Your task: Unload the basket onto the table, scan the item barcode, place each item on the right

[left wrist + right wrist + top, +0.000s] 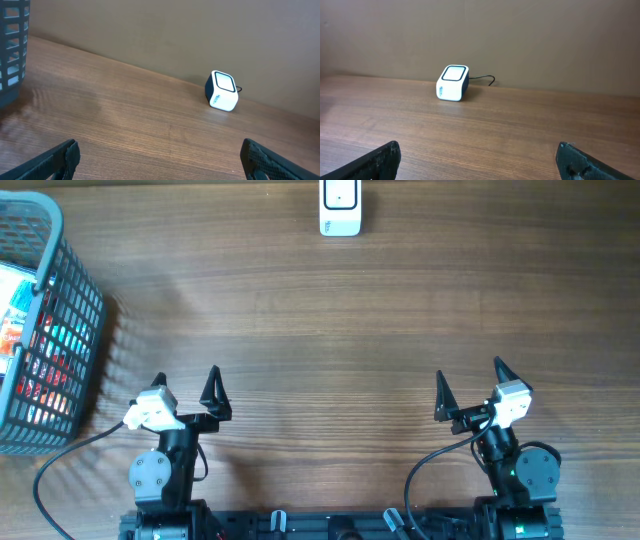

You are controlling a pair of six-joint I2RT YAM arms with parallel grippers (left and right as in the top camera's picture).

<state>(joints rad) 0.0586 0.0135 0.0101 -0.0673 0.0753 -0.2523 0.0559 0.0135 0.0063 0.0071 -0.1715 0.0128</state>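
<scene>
Left end effector [186, 375] and right end effector [469, 370] both gape open, empty, well apart from the small white cube scanner [340, 207]. Colourful packets [22, 330] sit in a grey mesh basket [88, 305] far left of it.

a brown wood-grain table [330, 330] carries everything. a small white scanner [340, 207] with a dark side stands at the middle of its far edge, close to the wall, with a thin dark cable [482, 78] trailing behind it. a grey-blue mesh basket [70, 330] sits at the left edge, well apart from the scanner.
</scene>
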